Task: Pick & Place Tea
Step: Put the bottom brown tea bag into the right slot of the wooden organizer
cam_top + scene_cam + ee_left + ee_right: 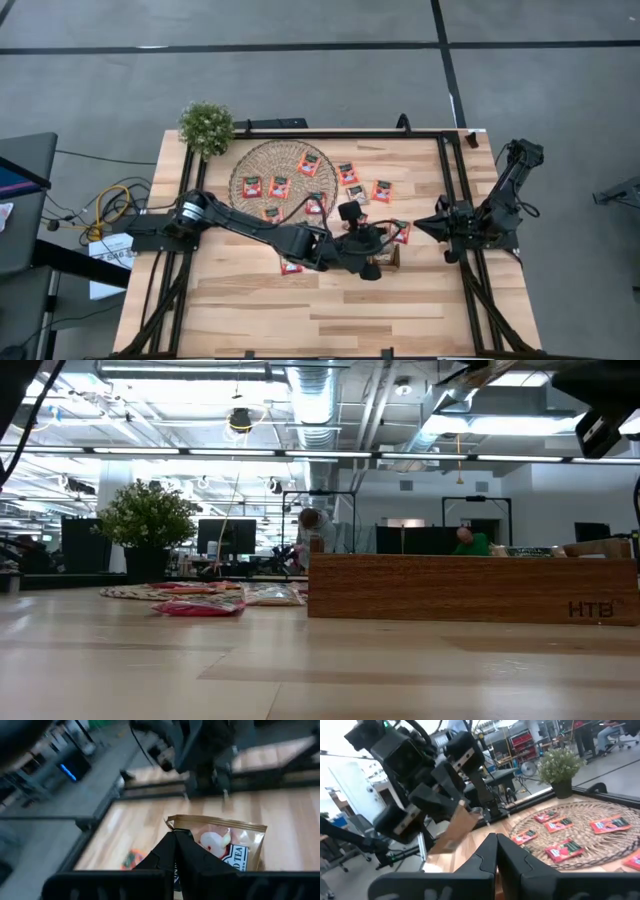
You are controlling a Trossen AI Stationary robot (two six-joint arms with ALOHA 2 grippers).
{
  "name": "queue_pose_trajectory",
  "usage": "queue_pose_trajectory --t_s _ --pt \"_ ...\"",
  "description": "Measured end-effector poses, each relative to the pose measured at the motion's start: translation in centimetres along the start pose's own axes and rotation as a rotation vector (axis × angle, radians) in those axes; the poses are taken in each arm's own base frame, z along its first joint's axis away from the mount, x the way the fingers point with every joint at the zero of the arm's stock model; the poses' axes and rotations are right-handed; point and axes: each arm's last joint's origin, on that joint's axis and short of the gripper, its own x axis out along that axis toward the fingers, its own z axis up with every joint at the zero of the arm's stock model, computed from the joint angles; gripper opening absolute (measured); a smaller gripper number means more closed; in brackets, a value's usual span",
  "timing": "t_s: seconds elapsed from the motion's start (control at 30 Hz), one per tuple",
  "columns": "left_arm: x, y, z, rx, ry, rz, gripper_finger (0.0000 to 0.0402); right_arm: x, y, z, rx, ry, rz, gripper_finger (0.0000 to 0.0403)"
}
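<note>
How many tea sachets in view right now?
11 sachets. Five on the woven mat, four right of it, one beside the left arm, one in the left end effector. More may be hidden.

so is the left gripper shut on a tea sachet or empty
Shut on a tea sachet: the left gripper has its fingers pressed together on the sachet's edge, lifted off the table.

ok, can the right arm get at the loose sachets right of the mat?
Probably yes: the right end effector, shut, sits near those sachets with bare table between; the left arm crosses clear of that path.
</note>
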Motion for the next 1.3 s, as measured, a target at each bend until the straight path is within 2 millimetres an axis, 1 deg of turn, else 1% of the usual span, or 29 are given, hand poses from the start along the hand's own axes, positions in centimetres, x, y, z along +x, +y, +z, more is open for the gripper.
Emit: queue_pose_trajectory --t_s 0.13,0.33,0.5,0.57,0.73,0.8,0.9,1.07,1.17,1.3 --pt "0.4 -0.1 -0.1 0.063 -0.007 0.069 0.0000 0.0 0.0 0.0 -0.004 0.000 0.001 0.0001" --pt "0.6 0.3 0.0 0.074 -0.013 0.083 0.0000 0.2 -0.2 0.0 -0.031 -0.008 -0.028 0.0001" --pt "0.9 0.2 -0.2 0.150 -0.007 0.102 0.0000 0.5 -0.5 0.4 -0.006 -0.037 -0.059 0.0001" --pt "1.0 0.1 -0.3 0.172 -0.003 0.104 0.0000 0.7 -0.5 0.6 0.015 -0.050 -0.043 0.0001" --pt "1.4 0.0 -0.6 0.196 0.009 0.117 0.0000 1.0 -0.4 0.9 0.014 -0.039 0.073 0.0002" --pt "1.4 0.1 -0.6 0.202 0.008 0.120 0.0000 1.2 -0.3 1.3 0.013 -0.043 0.074 0.0008" --pt "1.6 0.3 -0.6 0.202 0.012 0.127 0.0000 1.5 -0.2 2.0 0.000 -0.041 0.051 0.0033" --pt "1.8 0.6 -0.7 0.205 0.017 0.138 0.0000 2.2 0.2 2.4 0.008 -0.004 0.027 0.0092" --pt "1.9 0.8 -0.7 0.212 0.020 0.142 0.0000 2.8 0.4 2.1 0.032 0.054 0.017 0.0129" --pt "2.0 0.9 -0.7 0.237 0.025 0.149 0.0000 3.9 0.4 1.5 0.045 0.130 -0.053 0.0176"
